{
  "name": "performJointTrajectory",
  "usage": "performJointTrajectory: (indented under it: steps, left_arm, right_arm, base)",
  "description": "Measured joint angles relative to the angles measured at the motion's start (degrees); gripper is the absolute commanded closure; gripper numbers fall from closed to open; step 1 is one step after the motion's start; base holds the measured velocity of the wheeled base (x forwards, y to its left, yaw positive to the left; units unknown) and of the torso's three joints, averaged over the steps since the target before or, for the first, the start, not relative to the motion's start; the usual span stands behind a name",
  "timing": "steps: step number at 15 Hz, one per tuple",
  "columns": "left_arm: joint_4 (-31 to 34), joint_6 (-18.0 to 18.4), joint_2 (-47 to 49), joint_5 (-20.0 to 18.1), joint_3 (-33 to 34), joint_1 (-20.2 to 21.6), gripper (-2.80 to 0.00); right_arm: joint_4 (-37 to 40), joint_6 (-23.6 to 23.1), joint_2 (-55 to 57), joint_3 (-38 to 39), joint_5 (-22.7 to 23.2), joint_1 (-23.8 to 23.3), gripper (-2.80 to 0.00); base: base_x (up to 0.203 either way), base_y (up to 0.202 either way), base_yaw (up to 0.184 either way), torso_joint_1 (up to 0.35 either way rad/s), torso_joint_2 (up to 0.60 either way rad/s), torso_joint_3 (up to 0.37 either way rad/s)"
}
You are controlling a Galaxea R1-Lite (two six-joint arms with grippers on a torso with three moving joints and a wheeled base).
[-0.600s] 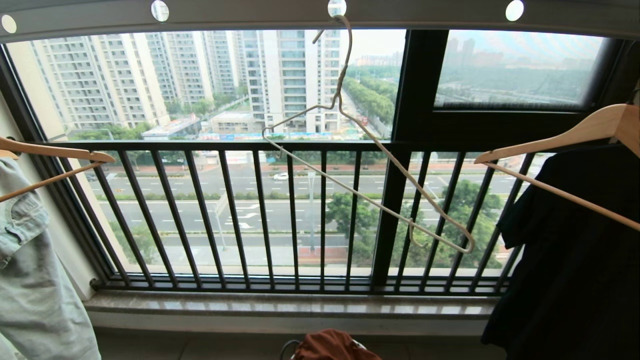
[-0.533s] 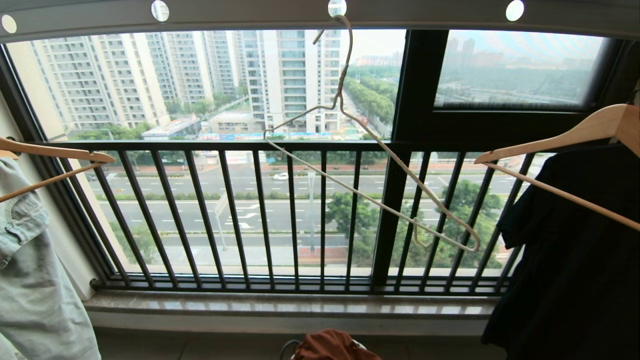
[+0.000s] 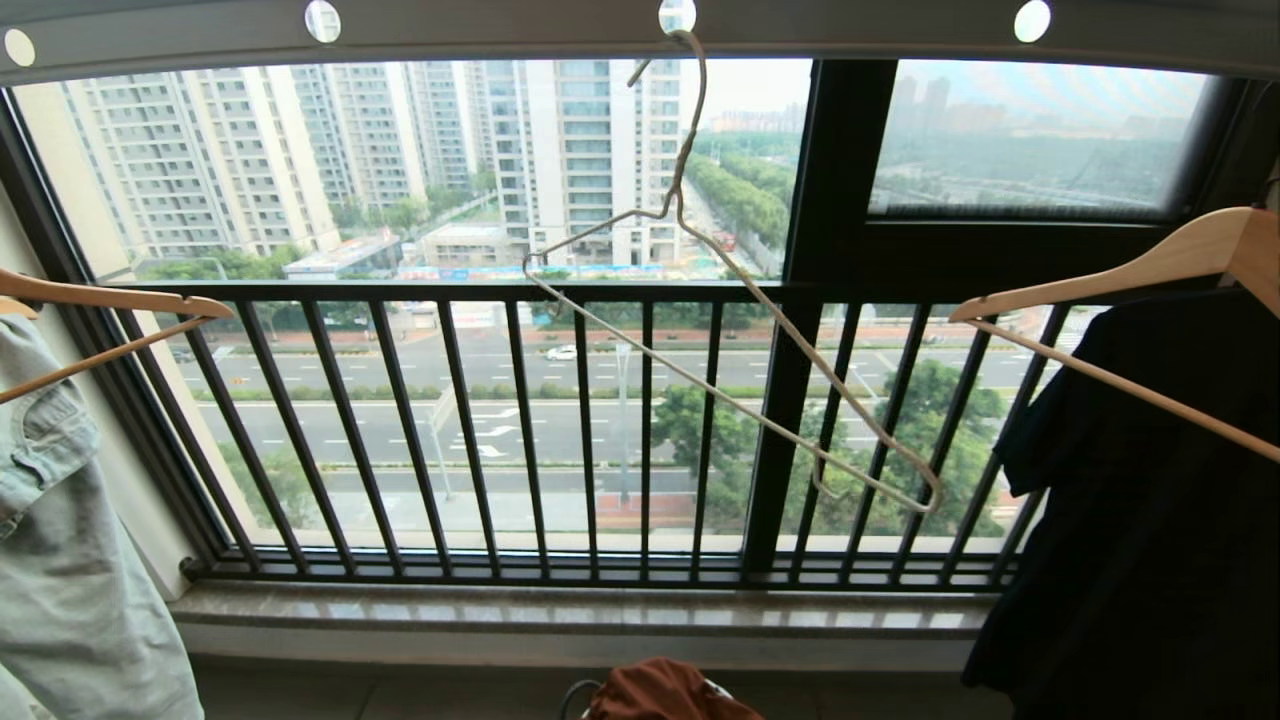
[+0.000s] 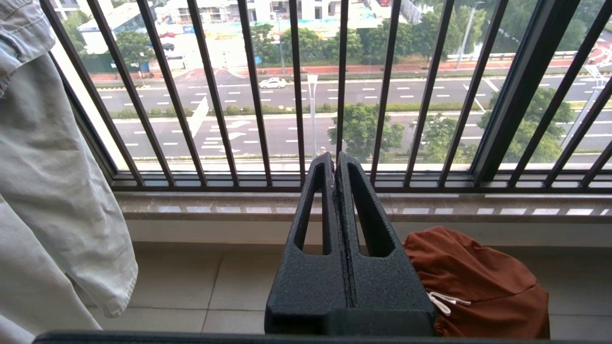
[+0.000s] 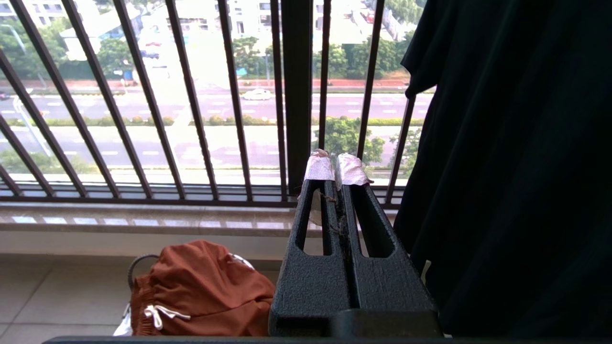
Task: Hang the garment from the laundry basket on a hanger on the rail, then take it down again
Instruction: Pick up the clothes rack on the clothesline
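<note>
Left gripper [image 4: 335, 160] clenched, fingers pressed flat together with nothing between them, held level and pointing toward the black railing [image 4: 296, 91] and the stone sill [image 4: 215, 208]. Right gripper [image 5: 336, 165] likewise clenched and empty, pale tape wrapped over both fingertips [image 5: 319, 168], aimed at the same railing, just beside the black T-shirt [image 5: 516, 157]. Neither arm visible from the head camera. Seen from the head only: silver rail [image 3: 500, 32] running across the top with its round holes, and the thin white hanger [image 3: 735, 400] hooked through one hole near the middle, bare and tilted, its lower end dipping to the right in front of the railing bars. Also there, wooden hangers [image 3: 1110, 275] at either side, the right one carrying the black T-shirt, the left one above a pale denim piece [image 3: 70, 560]. Rust-brown shorts [image 3: 665, 692] barely showing at the bottom edge of the head view. Shown far better from the wrists: shorts bunched in a heap in the laundry basket below the sill, white drawstring [image 4: 444, 302] lying across the fabric. From the right wrist alone, dark wire rim of the laundry basket [image 5: 136, 265] curving up behind the shorts, a sliver of white liner beneath. Pale denim piece hanging near the left gripper in the left wrist view.
</note>
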Motion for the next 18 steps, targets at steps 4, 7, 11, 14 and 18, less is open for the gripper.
performJointTrajectory:
  steps: [4, 7, 11, 14, 18]
  left_arm:
    - [0.0, 0.0, 0.0, -0.01, 0.0, 0.02, 0.0]
    - [0.02, 0.0, 0.0, -0.01, 0.0, 0.0, 0.0]
    - [0.02, 0.0, 0.0, 0.0, -0.04, 0.02, 0.0]
    - [0.02, 0.0, 0.0, 0.0, 0.0, 0.0, 0.0]
    - [0.0, 0.0, 0.0, 0.0, 0.0, 0.02, 0.0]
  right_arm:
    - [0.94, 0.69, 0.06, -3.63, -0.5, -0.07, 0.0]
    - [6.66, 0.94, 3.12, -16.07, -0.47, -0.05, 0.0]
    - [14.08, 0.97, 17.35, -36.9, 4.72, -0.02, 0.0]
    - [19.06, 1.16, 31.84, -53.54, 10.42, 0.0, 0.0]
    - [22.0, 2.41, 51.67, -72.5, 19.3, 5.54, 0.0]
  base:
    - [0.0, 0.0, 0.0, 0.0, 0.0, 0.0]
    - [0.0, 0.0, 0.0, 0.0, 0.0, 0.0]
    - [0.0, 0.0, 0.0, 0.0, 0.0, 0.0]
    - [0.0, 0.0, 0.0, 0.0, 0.0, 0.0]
    - [0.0, 0.0, 0.0, 0.0, 0.0, 0.0]
